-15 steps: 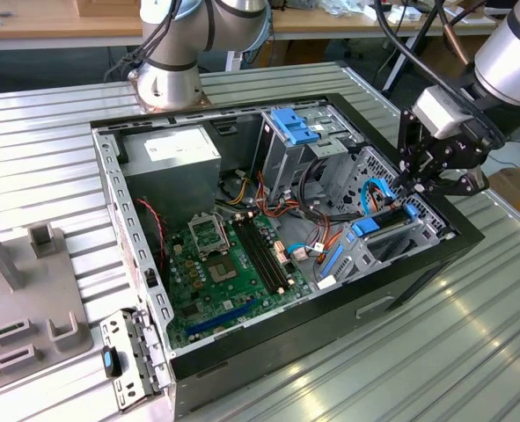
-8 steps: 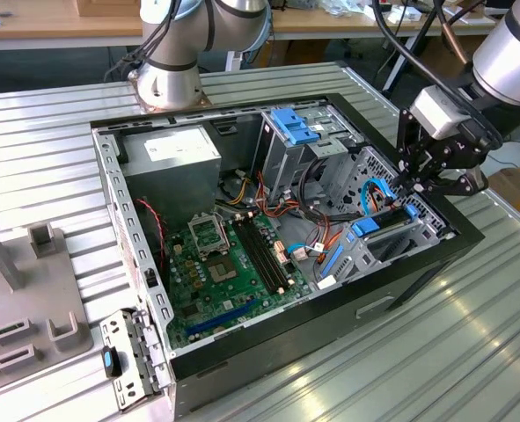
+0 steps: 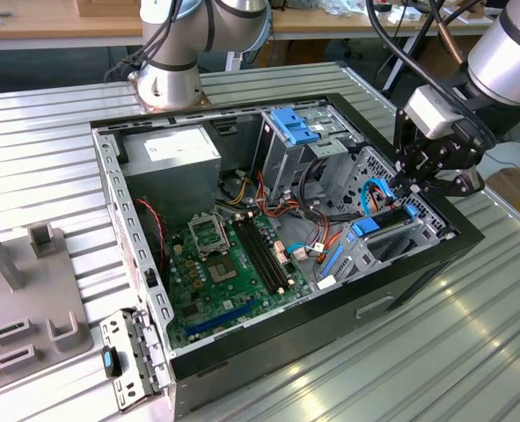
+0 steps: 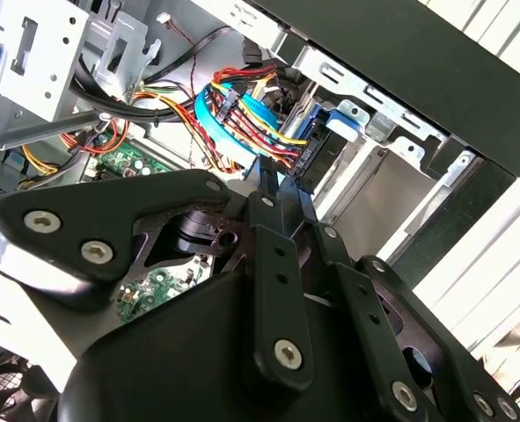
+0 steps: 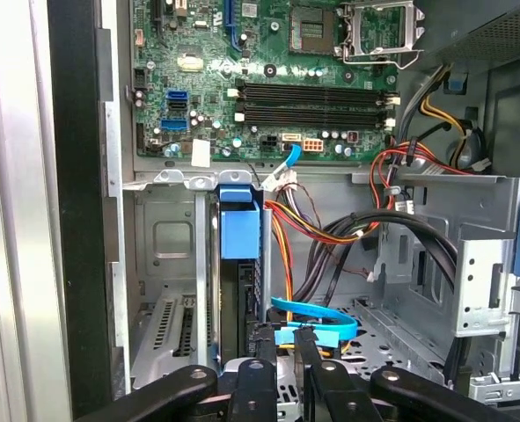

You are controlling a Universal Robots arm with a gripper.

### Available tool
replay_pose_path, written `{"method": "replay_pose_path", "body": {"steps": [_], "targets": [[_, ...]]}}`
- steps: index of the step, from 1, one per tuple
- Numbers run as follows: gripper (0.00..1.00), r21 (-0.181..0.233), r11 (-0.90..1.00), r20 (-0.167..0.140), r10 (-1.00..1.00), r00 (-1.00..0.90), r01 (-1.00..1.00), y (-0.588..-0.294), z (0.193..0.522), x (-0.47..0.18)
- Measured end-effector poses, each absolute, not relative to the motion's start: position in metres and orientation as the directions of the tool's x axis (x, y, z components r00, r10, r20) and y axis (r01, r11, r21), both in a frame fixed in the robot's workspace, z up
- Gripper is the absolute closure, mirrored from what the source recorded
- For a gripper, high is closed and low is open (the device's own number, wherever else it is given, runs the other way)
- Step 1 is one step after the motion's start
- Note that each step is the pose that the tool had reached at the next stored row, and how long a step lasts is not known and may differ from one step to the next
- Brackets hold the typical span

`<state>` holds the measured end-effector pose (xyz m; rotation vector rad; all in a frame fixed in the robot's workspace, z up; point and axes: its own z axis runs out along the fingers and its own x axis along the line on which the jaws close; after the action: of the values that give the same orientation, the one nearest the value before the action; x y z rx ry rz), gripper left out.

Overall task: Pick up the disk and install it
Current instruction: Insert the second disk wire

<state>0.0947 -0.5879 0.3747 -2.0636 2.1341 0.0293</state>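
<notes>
The gripper (image 3: 411,188) hung over the corner of the open computer case (image 3: 110,185) on the exterior view's right. Its two fingers were slightly open, the tips a little apart, with nothing seen clamped between them; both wrist views showed the parted tips (image 5: 281,345) (image 4: 267,176). The disk (image 5: 240,264) stood on edge in a narrow slot of the metal drive cage (image 5: 167,264), with its blue plastic rail uppermost. It lay between the case wall and a tangle of coloured wires. In the exterior view the disk (image 3: 384,227) appeared as a dark strip between two blue tabs, just beside and below the fingertips. A flat blue data cable (image 5: 321,318) looped close by the fingertips, and whether it touched them could not be told. The circuit board (image 5: 268,70) lay beyond the cage, well apart from the gripper.

Judged from this arrangement, the pickup was over and the work stood in the installing step. The disk was already in its slot, and the slightly open fingers were placed at its end as if for pressing. Whether the disk was fully seated could not be told. Any further move would call for a straight push along the slot, kept clear of the blue cable and the wires beside it.
</notes>
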Motion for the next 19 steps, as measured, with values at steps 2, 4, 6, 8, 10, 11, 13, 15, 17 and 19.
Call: {"method": "replay_pose_path", "body": {"steps": [2, 4, 6, 8, 10, 11, 13, 15, 17, 19], "targets": [[0.76, -0.105, 0.041, -0.139, -0.99, -0.026, -0.994, -0.5879, 0.3747, 0.0947], [0.76, -0.105, 0.041, -0.139, -0.99, -0.027, -0.994, -0.5879, 0.3746, 0.0947], [0.76, -0.105, 0.041, -0.139, -0.99, -0.026, -0.994, -0.5879, 0.3745, 0.0947], [0.76, -0.105, 0.041, -0.139, -0.99, -0.026, -0.994, -0.5879, 0.3745, 0.0947], [0.76, -0.105, 0.041, -0.139, -0.99, -0.026, -0.994, -0.5879, 0.3744, 0.0947], [0.76, -0.105, 0.041, -0.139, -0.99, -0.027, -0.994, -0.5879, 0.3744, 0.0947], [0.76, -0.105, 0.041, -0.139, -0.99, -0.027, -0.994, -0.5879, 0.3721, 0.0947], [0.76, -0.105, 0.041, -0.139, -0.99, -0.026, -0.994, -0.5878, 0.3688, 0.0947], [0.76, -0.105, 0.041, -0.138, -0.99, -0.026, -0.994, -0.5879, 0.3682, 0.0947], [0.76, -0.105, 0.041, -0.138, -0.99, -0.026, -0.994, -0.5879, 0.3678, 0.0947]]}}
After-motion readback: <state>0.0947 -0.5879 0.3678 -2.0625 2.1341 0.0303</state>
